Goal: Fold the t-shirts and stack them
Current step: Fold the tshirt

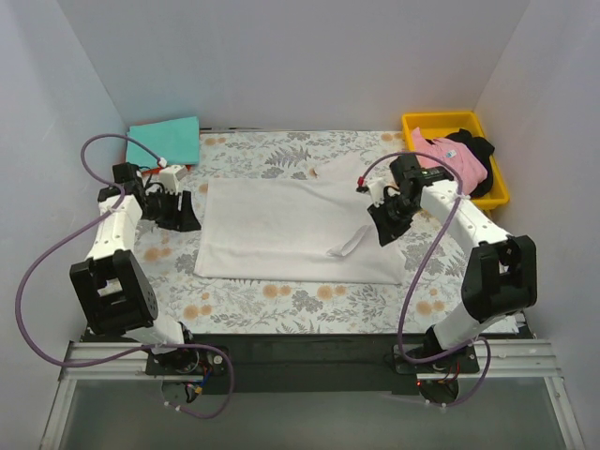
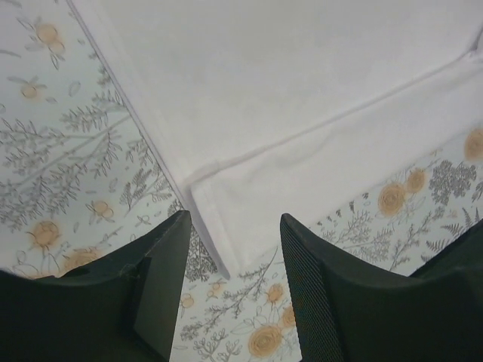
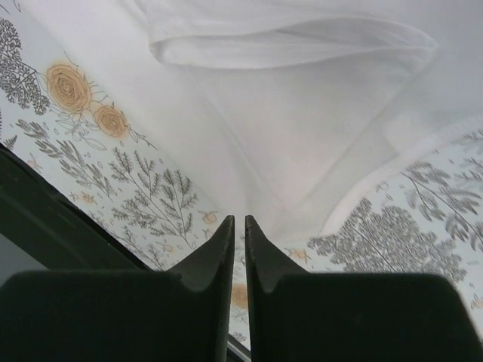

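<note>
The white t-shirt (image 1: 300, 225) lies spread flat in the middle of the table, with a small sleeve fold sticking up near its right front. My left gripper (image 1: 183, 214) is open at the shirt's left edge; in the left wrist view (image 2: 235, 249) a shirt corner (image 2: 226, 226) lies between the jaws, below them. My right gripper (image 1: 384, 228) is shut and empty at the shirt's right edge (image 3: 302, 113), tips (image 3: 239, 222) well above the cloth. A folded teal t-shirt (image 1: 167, 141) lies at the back left. Pink (image 1: 450, 159) and black (image 1: 480, 150) t-shirts lie in the bin.
The yellow bin (image 1: 497, 192) stands at the back right. The floral table cloth (image 1: 281, 300) covers the table. White walls close in the left, back and right. Purple cables loop beside both arms.
</note>
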`<act>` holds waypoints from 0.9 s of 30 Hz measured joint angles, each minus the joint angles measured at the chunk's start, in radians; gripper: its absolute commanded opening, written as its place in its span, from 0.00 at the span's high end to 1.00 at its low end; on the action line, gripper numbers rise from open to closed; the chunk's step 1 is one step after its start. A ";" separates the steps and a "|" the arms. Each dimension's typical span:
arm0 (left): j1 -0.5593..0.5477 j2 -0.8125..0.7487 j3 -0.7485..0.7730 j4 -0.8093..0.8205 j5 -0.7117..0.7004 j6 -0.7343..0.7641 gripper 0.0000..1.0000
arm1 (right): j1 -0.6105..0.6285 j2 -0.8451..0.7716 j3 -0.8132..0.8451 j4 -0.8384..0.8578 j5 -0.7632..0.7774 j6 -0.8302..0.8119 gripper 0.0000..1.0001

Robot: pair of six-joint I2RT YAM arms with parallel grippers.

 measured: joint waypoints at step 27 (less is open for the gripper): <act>0.000 -0.010 0.075 0.197 0.119 -0.172 0.11 | 0.238 0.346 0.185 0.352 0.087 0.159 0.82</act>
